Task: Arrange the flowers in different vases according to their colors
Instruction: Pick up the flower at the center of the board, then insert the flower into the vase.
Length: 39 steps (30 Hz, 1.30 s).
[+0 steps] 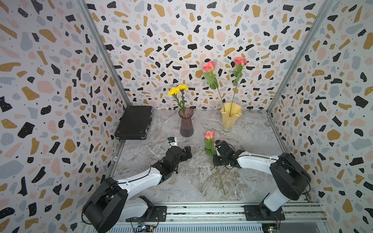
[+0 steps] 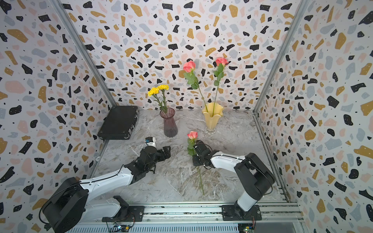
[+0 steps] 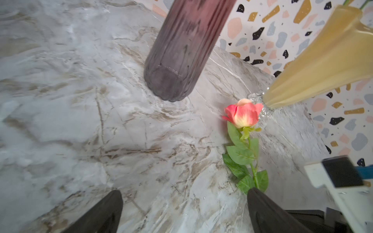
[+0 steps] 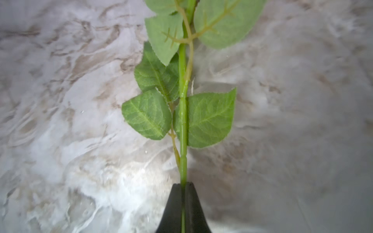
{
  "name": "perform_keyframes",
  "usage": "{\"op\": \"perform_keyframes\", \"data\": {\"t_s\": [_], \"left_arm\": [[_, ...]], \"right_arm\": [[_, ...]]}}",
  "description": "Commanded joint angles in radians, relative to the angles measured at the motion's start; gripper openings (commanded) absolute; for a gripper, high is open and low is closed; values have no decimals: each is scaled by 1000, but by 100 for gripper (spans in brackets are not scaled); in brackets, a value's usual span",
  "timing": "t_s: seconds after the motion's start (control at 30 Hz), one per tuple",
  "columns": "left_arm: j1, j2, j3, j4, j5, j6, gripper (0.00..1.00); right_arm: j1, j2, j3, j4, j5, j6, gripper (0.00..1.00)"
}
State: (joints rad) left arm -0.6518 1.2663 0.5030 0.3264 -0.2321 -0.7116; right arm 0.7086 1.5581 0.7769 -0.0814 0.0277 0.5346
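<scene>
One pink rose (image 1: 210,150) is lying outside the vases, near the middle of the counter (image 1: 254,145), its long axis running from the near edge toward the far edge, bloom at the far end. The right jaws are pinching its stem (image 4: 182,125), shut tight just below the lowest leaves, with the bare lower stem trailing toward the near edge; whether the rose is clearing the counter cannot be told. The cream-yellow vase (image 1: 230,119), already holding two pink roses (image 1: 209,66), is standing just beyond the bloom, toward the far right corner, off to the right of the stem's line. The right arm (image 1: 260,161) is reaching nearer to it than the left arm (image 1: 141,179). The left jaws are standing wide open and empty beside the purple vase (image 1: 186,126), which is carrying the two yellow blooms (image 1: 178,90). Judged from this layout, the coming move is calling for the stem to be swung upright, cut end down, above the wavy rim.
</scene>
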Motion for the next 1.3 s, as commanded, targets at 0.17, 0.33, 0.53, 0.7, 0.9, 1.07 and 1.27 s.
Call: {"op": "perform_keyframes", "data": {"t_s": [0.17,0.33,0.53,0.7,0.9,1.07,1.27], "left_arm": [[-57,125,99,68,140,48,99],[-57,144,117,61,160,49,99],[-57,140,108,60,131,43,99],[-57,121,102,49,97,17,99],[-57,21,99,-42,-13,20,99],[-56,-83,20,-69,-251,-104,99],[-57,-115,-9,-181,-507,-363,100]], "right_arm": [[2,-249,-113,226,120,-43,1],[1,-363,-191,288,187,-53,0],[2,-450,-242,314,244,-57,0],[2,-481,-249,290,291,-76,0],[2,-544,-269,303,376,-71,0],[2,-579,-218,229,436,-50,0],[1,-583,-86,175,519,-32,0]]}}
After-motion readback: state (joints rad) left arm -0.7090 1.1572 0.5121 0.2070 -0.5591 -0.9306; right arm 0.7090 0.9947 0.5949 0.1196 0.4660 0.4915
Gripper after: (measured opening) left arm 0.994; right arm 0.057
